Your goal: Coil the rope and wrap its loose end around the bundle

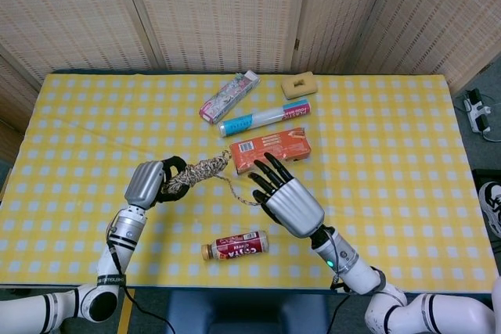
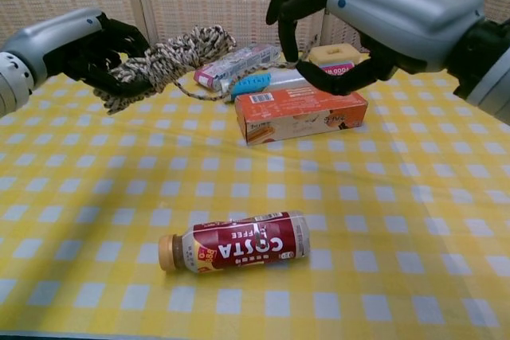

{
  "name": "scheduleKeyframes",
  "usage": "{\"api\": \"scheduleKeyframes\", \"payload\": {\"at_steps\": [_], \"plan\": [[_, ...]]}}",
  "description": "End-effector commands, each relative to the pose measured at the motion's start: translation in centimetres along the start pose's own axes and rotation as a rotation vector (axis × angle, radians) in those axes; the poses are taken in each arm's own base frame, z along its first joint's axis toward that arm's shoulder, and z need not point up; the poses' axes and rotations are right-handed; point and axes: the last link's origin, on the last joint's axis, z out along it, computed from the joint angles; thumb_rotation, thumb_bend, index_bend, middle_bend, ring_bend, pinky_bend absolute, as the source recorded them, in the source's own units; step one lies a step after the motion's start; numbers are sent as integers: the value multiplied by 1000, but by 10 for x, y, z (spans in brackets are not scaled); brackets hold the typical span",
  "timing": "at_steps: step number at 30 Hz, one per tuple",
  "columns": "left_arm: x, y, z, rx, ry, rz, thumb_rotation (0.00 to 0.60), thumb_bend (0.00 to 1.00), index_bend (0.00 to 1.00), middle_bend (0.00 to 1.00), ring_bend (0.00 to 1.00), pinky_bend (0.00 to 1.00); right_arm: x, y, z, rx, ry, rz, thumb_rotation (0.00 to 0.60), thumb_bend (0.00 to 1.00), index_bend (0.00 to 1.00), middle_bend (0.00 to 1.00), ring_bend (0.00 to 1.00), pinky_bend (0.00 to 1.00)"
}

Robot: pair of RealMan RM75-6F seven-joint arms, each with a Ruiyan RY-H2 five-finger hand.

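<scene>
The speckled rope bundle (image 1: pixel 194 173) (image 2: pixel 163 60) lies sideways above the yellow checked table (image 1: pixel 391 154), its left end gripped by my left hand (image 1: pixel 149 181) (image 2: pixel 72 41). The loose end (image 1: pixel 237 193) (image 2: pixel 239 91) sags from the bundle's middle and runs to my right hand (image 1: pixel 290 205) (image 2: pixel 390 5). That hand hovers just right of the bundle, over the orange box, with its fingers curled around the strand. Exactly where it pinches the strand is hard to make out.
A Costa coffee bottle (image 1: pixel 235 246) (image 2: pixel 235 242) lies near the front edge. The orange box (image 1: pixel 274 149) (image 2: pixel 303 113) sits beside the right hand. Behind it are a blue-and-white tube (image 1: pixel 262 117), a printed packet (image 1: pixel 228 96) and a yellow sponge (image 1: pixel 299 84).
</scene>
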Motion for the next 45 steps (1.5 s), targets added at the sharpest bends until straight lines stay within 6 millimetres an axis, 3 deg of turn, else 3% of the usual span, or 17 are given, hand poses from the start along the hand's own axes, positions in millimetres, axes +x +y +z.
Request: {"api": "scheduleKeyframes", "payload": {"at_steps": [1, 10, 18, 26, 34, 45], "plan": [[-11, 8, -3, -24, -22, 30, 600, 664, 768, 735, 675, 687, 3, -16, 18, 21, -3, 33, 600, 573, 737, 274, 105, 0], [-30, 31, -17, -108, -125, -4, 600, 664, 768, 735, 675, 687, 3, -23, 52, -4, -3, 72, 600, 574, 737, 274, 103, 0], [-32, 46, -18, -139, -186, -96, 600, 664, 768, 735, 675, 688, 4, -25, 53, 8, 1, 63, 600, 574, 737, 274, 103, 0], [-29, 57, -26, -215, -320, -274, 600, 664, 768, 735, 676, 688, 0, 6, 57, -88, 12, 73, 600, 573, 737, 274, 106, 0], [-23, 66, -30, -273, -384, -443, 600, 664, 768, 735, 676, 688, -11, 38, 48, -167, -2, 100, 600, 574, 737, 274, 108, 0], [-18, 76, -31, -298, -428, -674, 600, 664, 770, 735, 678, 687, -32, 55, 30, -173, -32, 139, 600, 573, 737, 274, 109, 0]]}}
